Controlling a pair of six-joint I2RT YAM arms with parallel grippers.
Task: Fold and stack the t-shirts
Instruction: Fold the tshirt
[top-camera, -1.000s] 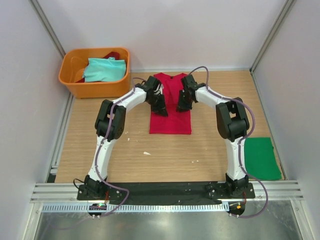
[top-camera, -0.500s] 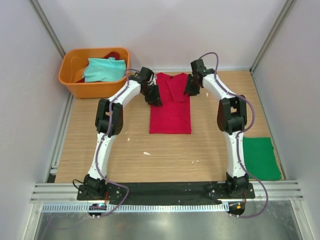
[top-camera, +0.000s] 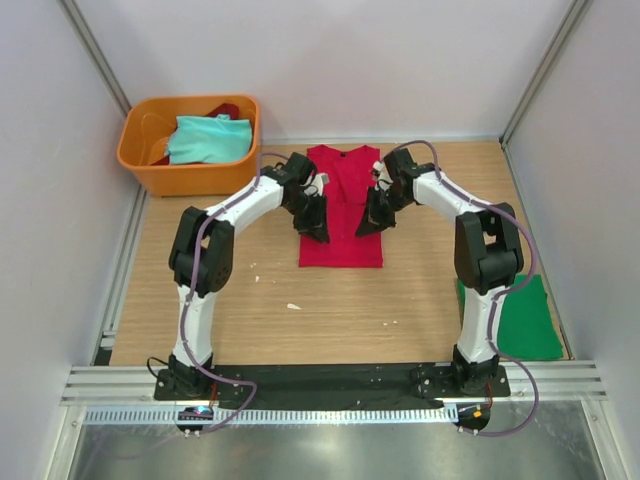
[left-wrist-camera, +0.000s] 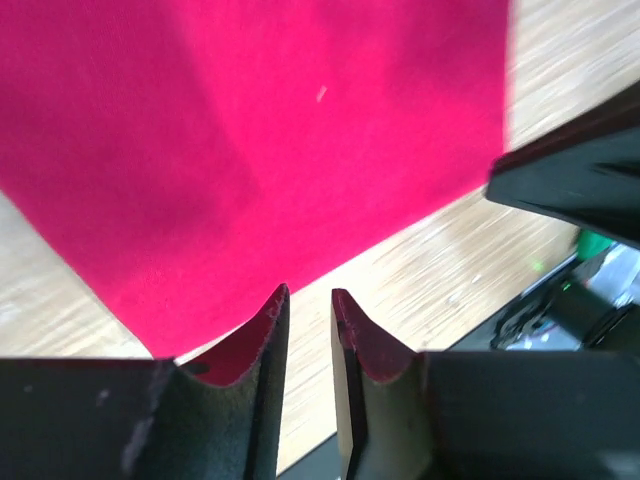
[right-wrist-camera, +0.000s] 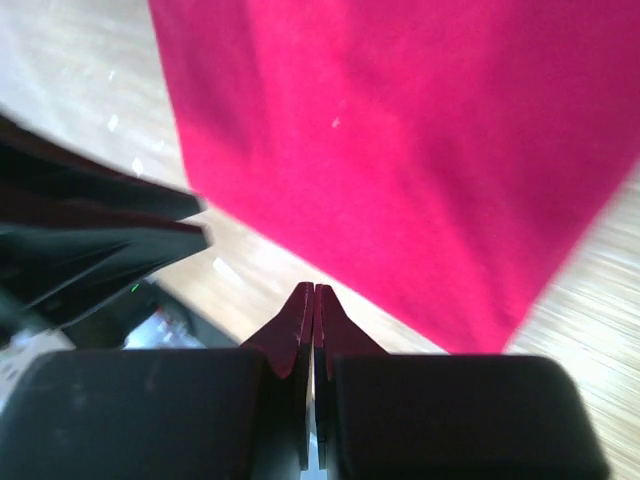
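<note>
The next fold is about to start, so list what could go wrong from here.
The right hand is shut with no cloth in it, so it may miss the red shirt and leave the fold lopsided. Both hands sit close together over the narrow shirt, so the left hand could bump the right.

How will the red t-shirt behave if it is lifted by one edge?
The red t-shirt will probably droop and unfold, since it is thin cloth lying flat in a folded rectangle. It looks light, so lifting should be easy. If pushed, it may wrinkle rather than slide on the wooden table.
</note>
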